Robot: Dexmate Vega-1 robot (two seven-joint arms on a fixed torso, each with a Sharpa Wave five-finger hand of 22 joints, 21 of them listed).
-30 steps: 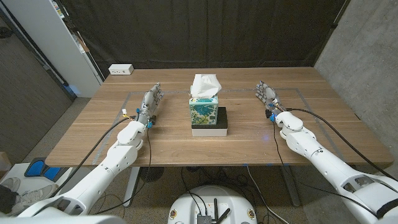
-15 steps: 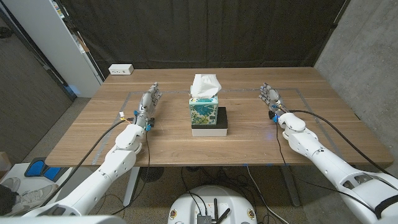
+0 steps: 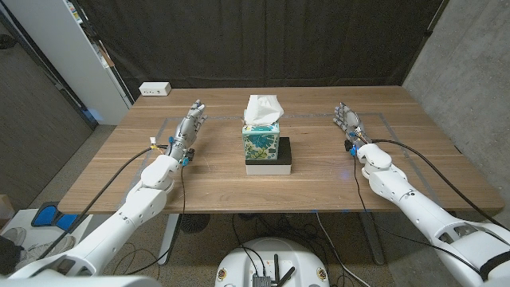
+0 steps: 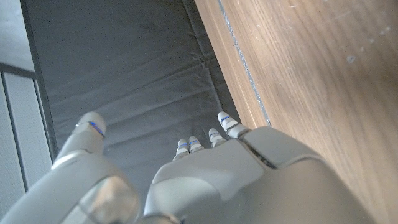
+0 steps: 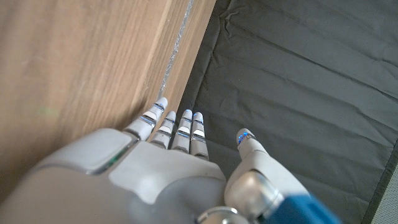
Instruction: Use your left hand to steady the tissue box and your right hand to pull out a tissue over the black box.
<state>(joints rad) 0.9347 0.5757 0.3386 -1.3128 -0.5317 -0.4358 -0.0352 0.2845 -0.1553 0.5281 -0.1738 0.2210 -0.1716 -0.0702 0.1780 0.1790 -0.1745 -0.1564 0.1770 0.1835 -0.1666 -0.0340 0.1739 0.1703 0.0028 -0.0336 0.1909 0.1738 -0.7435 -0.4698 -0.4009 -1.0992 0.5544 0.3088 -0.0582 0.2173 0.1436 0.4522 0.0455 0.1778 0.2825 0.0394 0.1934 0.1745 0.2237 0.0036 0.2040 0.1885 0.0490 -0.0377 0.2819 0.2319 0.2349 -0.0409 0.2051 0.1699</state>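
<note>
Both hands: my left hand (image 3: 189, 128) at 9 o'clock, right hand (image 3: 347, 123) at 3, fingers spread, empty.
Progress: tissue box (image 3: 261, 139) on black box (image 3: 268, 156) untouched; steadying, pulling remain.

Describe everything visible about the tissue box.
The tissue box is an upright cube-shaped carton, apparently cardboard, printed with a teal, green and white leafy pattern. A white tissue stands crumpled out of its top opening. It sits at the table's middle on a low black box with a white base, toward that box's left side. Neither the left hand nor the right hand touches it; both are well off to its sides.
</note>
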